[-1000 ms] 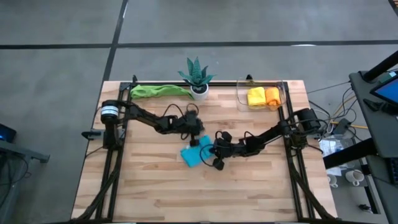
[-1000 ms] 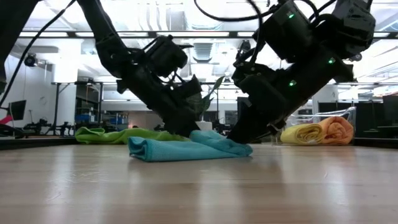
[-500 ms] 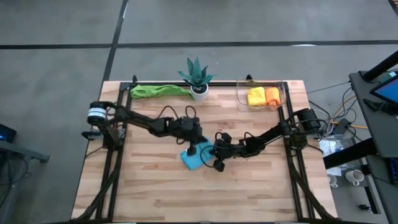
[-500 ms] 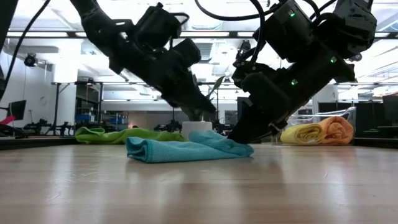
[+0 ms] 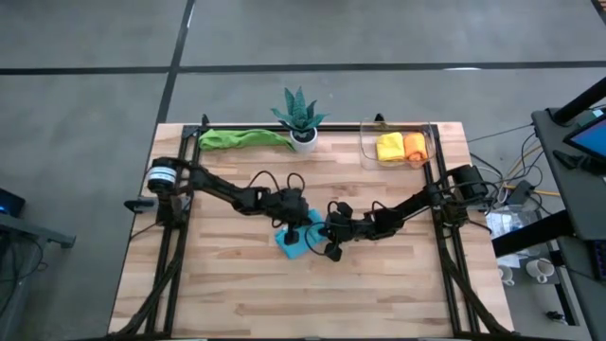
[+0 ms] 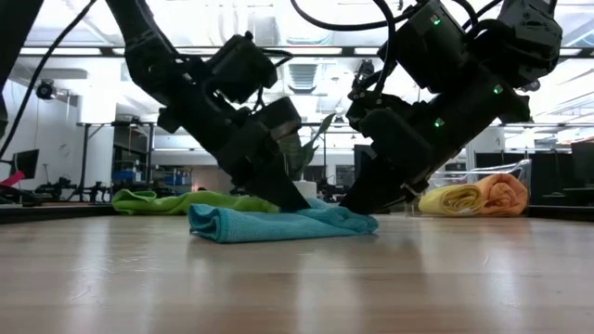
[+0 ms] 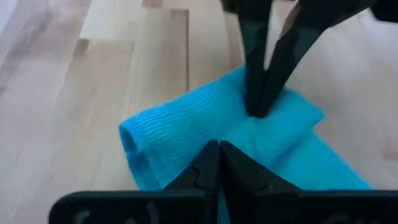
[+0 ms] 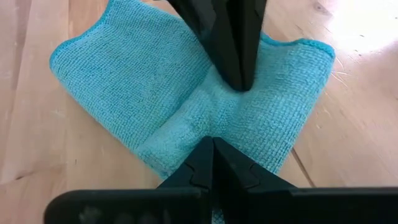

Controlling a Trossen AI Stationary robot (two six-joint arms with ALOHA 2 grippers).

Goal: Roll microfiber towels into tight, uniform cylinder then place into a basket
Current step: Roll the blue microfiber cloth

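Light blue towel (image 5: 295, 239) lying mid-desk (image 5: 237, 294), partly rolled. Left tool (image 5: 301, 227) and right tool (image 5: 317, 234), both pressed together, pushing down onto fold. Judgement: keeping pressure even, rolling straight for tight cylinder. Basket (image 5: 367, 150) holding two rolls.

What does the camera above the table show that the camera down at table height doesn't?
Only the high view shows the whole wooden table and the floor around it.

Only the low view shows the room beyond, and from the side how both shut grippers press their tips down onto the cloth.

Both show the light blue towel, the left gripper and right gripper on it, the green towel, the potted plant, and the yellow roll and orange roll in the clear basket.
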